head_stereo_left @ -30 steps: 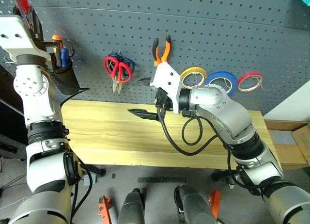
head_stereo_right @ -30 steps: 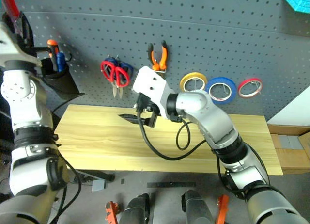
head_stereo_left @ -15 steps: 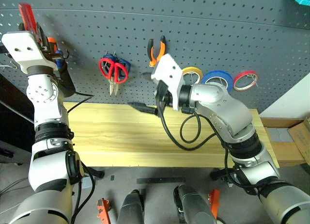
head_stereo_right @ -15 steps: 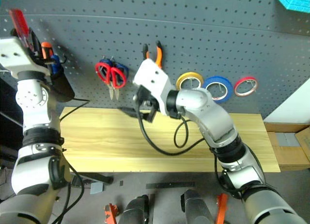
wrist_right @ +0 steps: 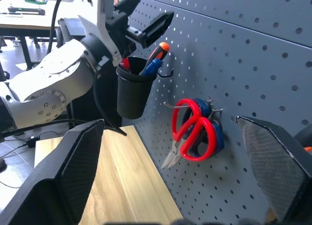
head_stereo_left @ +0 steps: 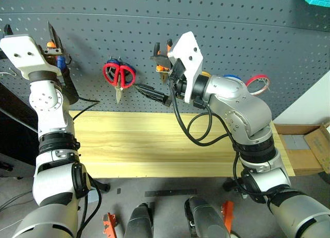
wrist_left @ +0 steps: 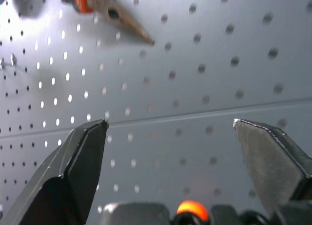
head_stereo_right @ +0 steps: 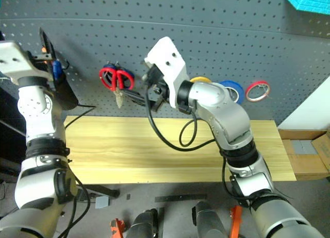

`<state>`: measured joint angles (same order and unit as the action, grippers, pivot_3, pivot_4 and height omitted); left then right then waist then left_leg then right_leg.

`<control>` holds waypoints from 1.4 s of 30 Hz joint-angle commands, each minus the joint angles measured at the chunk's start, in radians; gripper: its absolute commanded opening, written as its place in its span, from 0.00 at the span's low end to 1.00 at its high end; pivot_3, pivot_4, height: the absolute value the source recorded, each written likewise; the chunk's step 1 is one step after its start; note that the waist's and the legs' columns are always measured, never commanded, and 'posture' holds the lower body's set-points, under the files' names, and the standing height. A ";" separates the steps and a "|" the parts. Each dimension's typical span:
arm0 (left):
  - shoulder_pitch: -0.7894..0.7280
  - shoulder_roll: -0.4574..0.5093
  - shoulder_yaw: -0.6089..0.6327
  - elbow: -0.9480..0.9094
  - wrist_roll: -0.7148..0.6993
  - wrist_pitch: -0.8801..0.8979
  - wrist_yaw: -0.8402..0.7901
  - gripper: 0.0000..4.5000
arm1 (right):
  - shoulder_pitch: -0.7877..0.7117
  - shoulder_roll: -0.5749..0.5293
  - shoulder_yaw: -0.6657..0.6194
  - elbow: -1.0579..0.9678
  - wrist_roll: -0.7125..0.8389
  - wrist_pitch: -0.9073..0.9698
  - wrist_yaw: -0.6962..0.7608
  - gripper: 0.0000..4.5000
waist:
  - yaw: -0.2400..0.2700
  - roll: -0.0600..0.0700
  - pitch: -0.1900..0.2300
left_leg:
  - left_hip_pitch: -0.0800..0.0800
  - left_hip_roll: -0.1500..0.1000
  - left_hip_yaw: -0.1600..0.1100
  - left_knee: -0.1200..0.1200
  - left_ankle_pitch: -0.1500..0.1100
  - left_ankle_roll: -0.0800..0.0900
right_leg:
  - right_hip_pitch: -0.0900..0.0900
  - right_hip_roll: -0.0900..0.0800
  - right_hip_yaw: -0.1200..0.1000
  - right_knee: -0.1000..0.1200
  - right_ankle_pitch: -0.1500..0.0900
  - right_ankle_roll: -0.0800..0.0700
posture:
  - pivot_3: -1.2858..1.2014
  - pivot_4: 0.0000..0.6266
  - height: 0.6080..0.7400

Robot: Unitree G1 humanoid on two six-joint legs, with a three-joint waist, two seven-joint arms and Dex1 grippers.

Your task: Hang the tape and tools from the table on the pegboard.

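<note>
no writing reads on anything. the light wooden desk [head_stereo_left: 154,145] stands bare against the dark grey pegboard [head_stereo_left: 247,37]. red-handled scissors [head_stereo_left: 117,75], pliers [head_stereo_left: 164,55] and blue tape [head_stereo_right: 230,89] hang there; a black cup [wrist_right: 132,91] holds the red-handled screwdriver [wrist_right: 125,64]. left end effector [wrist_left: 168,132] and right end effector [wrist_right: 170,147] gape wide, empty.

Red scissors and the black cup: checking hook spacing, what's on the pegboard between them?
Bare pegboard separates the red scissors from the black cup; only the cup's hook sticks out, seen in the right wrist view.
</note>
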<state>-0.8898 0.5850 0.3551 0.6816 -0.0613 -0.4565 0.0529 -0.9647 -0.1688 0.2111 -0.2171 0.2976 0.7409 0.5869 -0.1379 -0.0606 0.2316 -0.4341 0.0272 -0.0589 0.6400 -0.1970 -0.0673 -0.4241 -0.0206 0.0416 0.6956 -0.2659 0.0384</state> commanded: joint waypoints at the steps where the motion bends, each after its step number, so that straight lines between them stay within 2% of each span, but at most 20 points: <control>1: -0.017 -0.011 -0.052 -0.176 -0.027 0.074 -0.073 1.00 | -0.002 -0.016 -0.038 -0.040 0.015 -0.026 0.000 1.00 | 0.000 0.000 -0.001 | 0.000 0.000 0.000 0.001 0.000 0.000 | 0.000 0.000 0.000 0.001 0.000 0.000 | 0.46 0.20 1.00; 6: 0.073 -0.059 -0.148 -0.426 -0.091 0.372 -0.204 1.00 | 0.042 -0.063 -0.110 -0.090 0.086 0.031 0.018 1.00 | -0.001 0.002 -0.025 | 0.000 -0.001 -0.001 0.004 0.000 0.000 | 0.002 0.000 0.000 0.002 0.000 0.000 | 0.47 0.16 1.00; 10: 0.166 -0.109 -0.165 -0.607 -0.123 0.546 -0.198 1.00 | 0.115 -0.163 -0.141 -0.135 0.128 0.077 0.058 1.00 | -0.001 0.008 -0.043 | 0.002 0.000 -0.001 0.004 0.000 0.000 | 0.003 0.001 0.001 0.003 0.000 0.000 | 0.48 0.13 1.00; 14: 0.292 -0.162 -0.169 -0.754 -0.175 0.717 -0.197 1.00 | 0.261 -0.285 -0.085 -0.156 0.043 0.010 0.065 1.00 | 0.000 0.012 -0.069 | 0.003 0.000 -0.002 0.004 0.000 0.000 | 0.004 0.002 0.001 0.002 0.000 0.000 | 0.49 0.09 1.00; 18: 0.430 -0.197 -0.197 -0.844 -0.159 0.796 -0.193 1.00 | 0.425 -0.285 -0.064 -0.165 -0.017 -0.083 0.015 1.00 | 0.000 0.016 -0.087 | 0.007 0.000 -0.001 0.004 0.000 0.000 | 0.007 0.003 0.003 0.003 0.000 0.000 | 0.50 0.07 1.00; 20: 0.500 -0.199 -0.218 -0.857 -0.133 0.789 -0.206 1.00 | 0.500 -0.257 -0.059 -0.154 -0.054 -0.133 -0.033 1.00 | 0.001 0.018 -0.091 | 0.018 0.000 -0.001 0.002 0.000 0.001 | 0.018 0.004 0.003 0.002 -0.001 0.000 | 0.50 0.06 1.00; 22: 0.567 -0.212 -0.217 -0.854 -0.112 0.776 -0.188 1.00 | 0.596 -0.230 -0.054 -0.106 -0.109 -0.227 -0.090 1.00 | 0.004 0.019 -0.102 | 0.022 0.000 0.000 0.001 0.000 0.001 | 0.021 0.005 0.004 0.000 -0.003 0.003 | 0.50 0.04 1.00; 25: 0.626 -0.268 -0.172 -0.840 -0.120 0.761 -0.130 1.00 | 0.694 -0.187 -0.070 0.009 -0.236 -0.390 -0.246 1.00 | 0.015 0.018 -0.119 | 0.022 0.001 0.000 0.001 0.000 0.001 | 0.022 0.006 0.005 -0.001 -0.004 0.005 | 0.50 0.03 1.00; 28: 0.694 -0.259 -0.185 -0.796 -0.080 0.716 -0.152 1.00 | 0.764 -0.147 -0.125 0.140 -0.305 -0.540 -0.389 1.00 | 0.027 0.020 -0.123 | 0.034 0.001 0.002 0.002 0.000 0.001 | 0.035 0.006 0.006 -0.005 -0.003 0.005 | 0.50 0.01 1.00; 31: 0.749 -0.251 -0.201 -0.747 -0.046 0.671 -0.172 1.00 | 0.804 -0.127 -0.171 0.202 -0.271 -0.593 -0.386 1.00 | 0.029 0.028 -0.140 | 0.038 0.002 0.002 0.000 0.000 0.001 | 0.042 0.007 0.006 -0.014 -0.003 0.003 | 0.50 0.00 1.00; 38: 0.795 -0.259 -0.190 -0.674 -0.044 0.644 -0.200 1.00 | 0.838 -0.110 -0.245 0.303 -0.201 -0.656 -0.337 1.00 | 0.032 0.029 -0.156 | 0.040 0.002 0.003 -0.001 0.000 0.001 | 0.045 0.006 0.007 -0.016 -0.003 0.003 | 0.50 0.00 1.00; 42: 0.803 -0.253 -0.198 -0.650 -0.030 0.626 -0.215 1.00 | 0.858 -0.107 -0.242 0.340 -0.218 -0.689 -0.328 1.00 | 0.033 0.031 -0.165 | 0.041 0.002 0.003 -0.002 -0.001 0.001 | 0.045 0.006 0.007 -0.016 -0.003 0.003 | 0.50 0.00 1.00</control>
<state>-0.0843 0.3237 0.1608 0.0438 -0.1049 0.2031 -0.1563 -0.1040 -0.2753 -0.0169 0.1285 0.0801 0.0868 0.2565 -0.1050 -0.0292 0.0666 -0.3929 0.0291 -0.0561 0.6371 -0.1975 -0.0663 -0.3791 -0.0142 0.0484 0.6796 -0.2691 0.0409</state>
